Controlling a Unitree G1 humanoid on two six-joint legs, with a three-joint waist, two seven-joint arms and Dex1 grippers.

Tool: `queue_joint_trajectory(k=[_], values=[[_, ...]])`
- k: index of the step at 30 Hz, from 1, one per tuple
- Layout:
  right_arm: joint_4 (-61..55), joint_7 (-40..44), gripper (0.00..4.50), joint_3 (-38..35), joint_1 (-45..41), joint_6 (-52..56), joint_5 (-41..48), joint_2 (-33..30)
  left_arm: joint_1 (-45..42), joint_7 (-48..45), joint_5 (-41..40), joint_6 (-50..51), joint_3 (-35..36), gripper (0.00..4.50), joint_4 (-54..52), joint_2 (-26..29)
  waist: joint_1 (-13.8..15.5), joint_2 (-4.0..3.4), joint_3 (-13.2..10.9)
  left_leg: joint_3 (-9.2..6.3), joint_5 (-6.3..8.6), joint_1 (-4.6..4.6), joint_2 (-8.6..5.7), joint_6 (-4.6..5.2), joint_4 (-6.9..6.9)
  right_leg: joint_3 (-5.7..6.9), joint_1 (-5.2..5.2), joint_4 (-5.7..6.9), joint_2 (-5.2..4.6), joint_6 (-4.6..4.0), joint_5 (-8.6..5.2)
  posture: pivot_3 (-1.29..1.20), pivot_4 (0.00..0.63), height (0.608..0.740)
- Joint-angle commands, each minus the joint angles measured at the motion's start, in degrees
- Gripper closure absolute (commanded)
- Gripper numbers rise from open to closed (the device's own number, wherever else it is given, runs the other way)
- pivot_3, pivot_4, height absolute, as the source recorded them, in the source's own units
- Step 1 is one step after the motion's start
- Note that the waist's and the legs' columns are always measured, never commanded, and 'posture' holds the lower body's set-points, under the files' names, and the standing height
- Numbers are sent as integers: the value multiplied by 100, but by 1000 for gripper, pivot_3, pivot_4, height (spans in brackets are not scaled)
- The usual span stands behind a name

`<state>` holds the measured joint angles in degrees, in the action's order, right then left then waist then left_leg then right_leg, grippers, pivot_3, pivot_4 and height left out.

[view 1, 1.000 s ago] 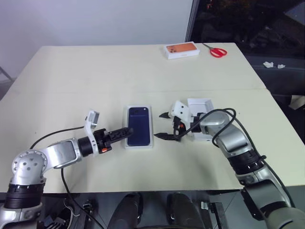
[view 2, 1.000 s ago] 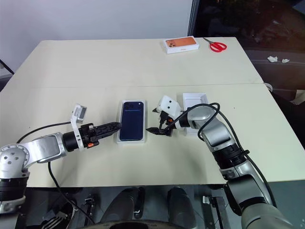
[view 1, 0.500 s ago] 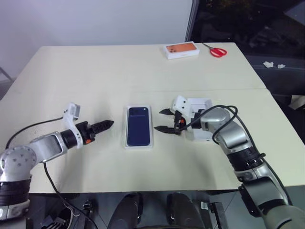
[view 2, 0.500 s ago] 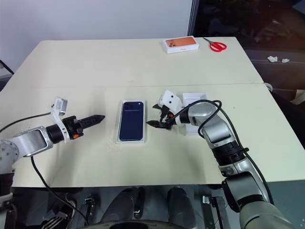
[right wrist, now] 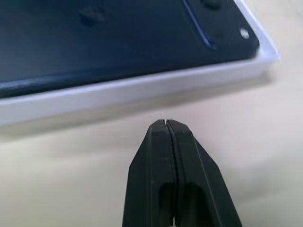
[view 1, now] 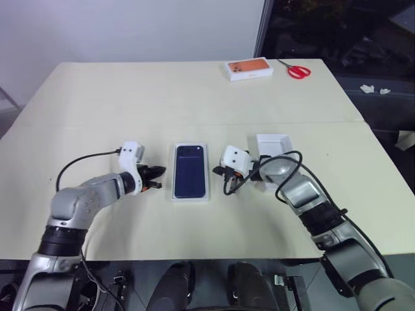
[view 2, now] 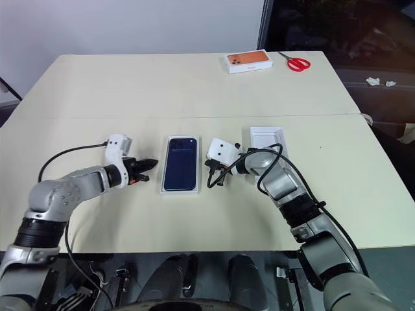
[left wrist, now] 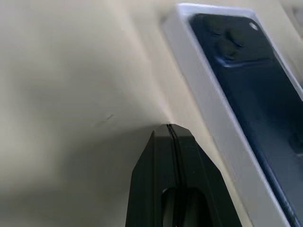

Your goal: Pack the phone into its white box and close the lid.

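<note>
Both wrist views cut off the phone and the white box; the orange box's print is too small to read

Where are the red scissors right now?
The scissors lie at the far right edge of the table, beside the orange box and well beyond both arms.
</note>
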<state>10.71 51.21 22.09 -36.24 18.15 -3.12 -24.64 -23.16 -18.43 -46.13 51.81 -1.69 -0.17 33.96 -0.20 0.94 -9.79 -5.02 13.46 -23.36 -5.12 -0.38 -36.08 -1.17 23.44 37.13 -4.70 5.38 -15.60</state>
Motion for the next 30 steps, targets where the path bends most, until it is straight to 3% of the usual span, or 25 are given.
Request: queue_joint_trajectory(k=[1,6,15,23,30], values=[[-109,76,4459,-90,-118,-94,31,16,-144,-406,426,166,-581,4500,241,-363,52,-1,1,0,1,0,-1,1,-2,1,-1,0,0,0,0,0,150,740],[93,256,4459,-419,-3,-139,90,-490,-530,-560,677,243,-681,4500,594,-1270,213,-7,4,-9,1,0,-10,3,-10,12,-4,-6,-4,0,0,0,150,740],[658,239,4459,-665,50,-571,-107,-1131,-1169,-807,1477,-88,-754,4500,1356,-2347,285,-3,5,-8,5,0,-20,12,-23,21,-32,-14,-7,2,0,0,150,740],[1007,48,4459,-691,-326,-690,-197,-784,-1262,-1050,1843,-164,-703,4500,1499,-2627,234,-3,5,-6,-1,5,-14,2,-24,22,-32,-11,-5,3,0,0,150,740],[1203,147,4459,-732,-355,-878,-243,-827,-1301,-1159,2093,-307,-515,4500,1523,-2519,240,-3,5,-5,-9,5,-15,-12,-23,22,-32,-11,0,3,0,0,150,740]])
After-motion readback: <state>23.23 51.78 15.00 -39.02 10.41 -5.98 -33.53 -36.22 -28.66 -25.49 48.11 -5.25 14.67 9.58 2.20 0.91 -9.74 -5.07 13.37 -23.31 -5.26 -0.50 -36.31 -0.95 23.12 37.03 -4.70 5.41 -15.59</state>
